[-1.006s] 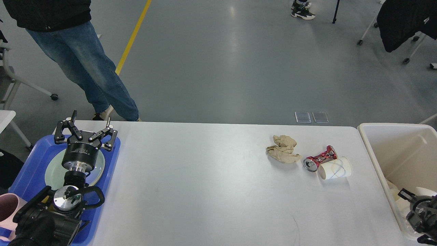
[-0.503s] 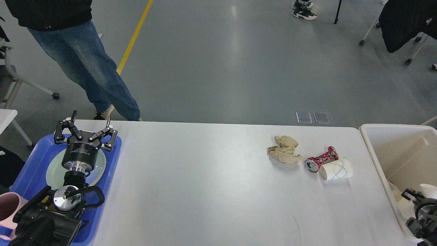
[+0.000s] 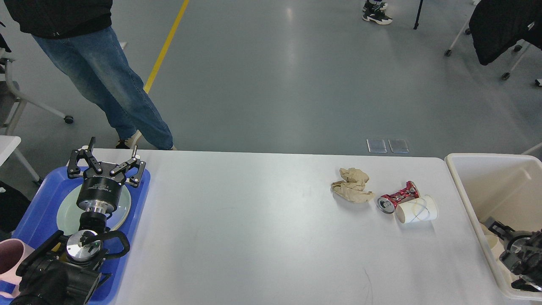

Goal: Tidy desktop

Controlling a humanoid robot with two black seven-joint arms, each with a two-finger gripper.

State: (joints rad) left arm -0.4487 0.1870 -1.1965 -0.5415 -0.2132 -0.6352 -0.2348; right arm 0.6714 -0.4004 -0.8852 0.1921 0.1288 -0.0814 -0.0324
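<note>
Moved since a moment ago: right end effector point(image 3: 497, 226), lifted a little higher inside the bin point(image 3: 487, 159). Dark and far in the corner, but open wide. Left end effector point(image 3: 106, 163) same as before, hanging over the plate point(image 3: 123, 209) on the blue tray point(image 3: 36, 203), fingers spread wide, holding nothing. Pink mug point(image 3: 8, 260) at the near corner of the tray.

White desk point(image 3: 254, 228) mostly bare. Three bits of trash left, all bunched up toward the bin end: crumpled brown paper point(image 3: 351, 190) farthest from the bin, squashed red can point(image 3: 396, 197) next, paper cup point(image 3: 417, 210) on its side closest to the bin. Can and cup touching. Paper just beside the can, maybe not touching.

Step in hand, most likely: dropping off trash in the bin with the right arm, now pulling out. Job well along, but not done.

Next move, as a guess: swing the right arm out of the bin and over to the cup, the closest piece. Fingers already open wide. Soft squeeze needed, since a paper cup squashes easily. Care needed not to bump the can and send it rolling.
</note>
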